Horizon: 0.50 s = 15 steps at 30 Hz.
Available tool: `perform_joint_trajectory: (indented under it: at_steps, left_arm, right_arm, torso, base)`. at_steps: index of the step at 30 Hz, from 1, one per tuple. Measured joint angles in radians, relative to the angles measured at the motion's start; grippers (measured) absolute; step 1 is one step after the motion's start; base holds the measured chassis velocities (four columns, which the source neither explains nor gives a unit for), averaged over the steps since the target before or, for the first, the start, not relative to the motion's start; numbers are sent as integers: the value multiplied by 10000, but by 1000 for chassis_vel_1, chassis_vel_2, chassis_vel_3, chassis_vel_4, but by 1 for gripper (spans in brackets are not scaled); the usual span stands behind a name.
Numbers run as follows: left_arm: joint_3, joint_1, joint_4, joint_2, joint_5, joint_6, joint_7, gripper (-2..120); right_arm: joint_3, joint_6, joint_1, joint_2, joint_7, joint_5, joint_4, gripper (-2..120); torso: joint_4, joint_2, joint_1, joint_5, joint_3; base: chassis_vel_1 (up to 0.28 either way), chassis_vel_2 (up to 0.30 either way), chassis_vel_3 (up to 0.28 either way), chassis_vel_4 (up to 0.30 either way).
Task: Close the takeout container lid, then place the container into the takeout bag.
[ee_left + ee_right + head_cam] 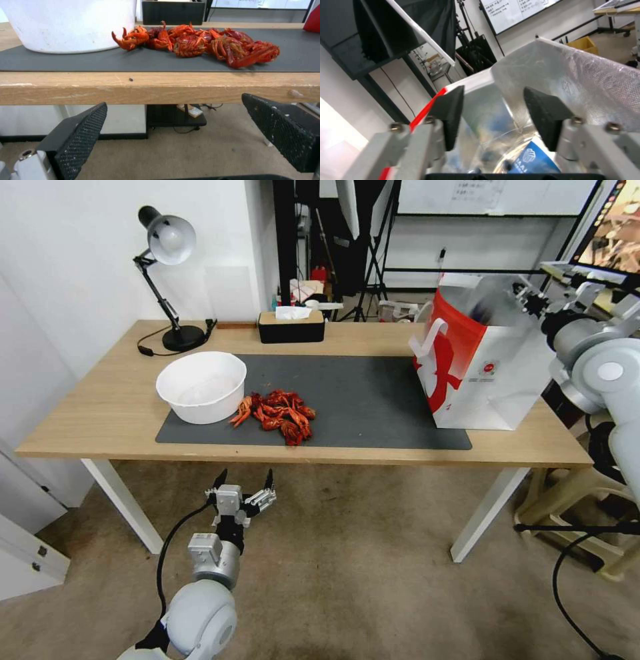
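Wooden table (100, 407) on white legs, standing on a beige floor. A dark grey mat (360, 393) covers the middle of the top. Places given from the mat: on its left end, a white round bowl (201, 385); just beside the bowl, also on the mat, a heap of red crayfish (280, 415). On the mat's right end, the takeout bag (483, 363), upright and open-topped. Behind the mat on bare wood, a black tissue box (291, 327); off its far left corner, a black desk lamp (183, 337).
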Motion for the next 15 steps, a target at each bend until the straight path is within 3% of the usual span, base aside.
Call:
perform_joint_trajectory:
  at_steps: [8, 11, 15]
  left_arm:
    - [-33, -86, -25, 27, -53, 111, -12, 100]
    - [-34, -110, -24, -1, -48, 157, 5, 100]
    - [-34, -110, -25, -38, -35, 152, 22, 100]
  right_arm:
    - [-37, 489, -264, -107, -970, -649, 463, 77]
    - [-63, 1082, -849, -389, -2279, -2064, 1126, 93]
    - [-43, 1620, -1514, -607, -3264, -3393, 1584, 103]
  torso:
    - [1, 0, 0, 0, 0]
    - [0, 0, 0, -1, 0]
    - [-1, 0, 0, 1, 0]
  base:
    - [0, 0, 0, 0]
    - [0, 0, 0, 0]
    - [0, 0, 0, 0]
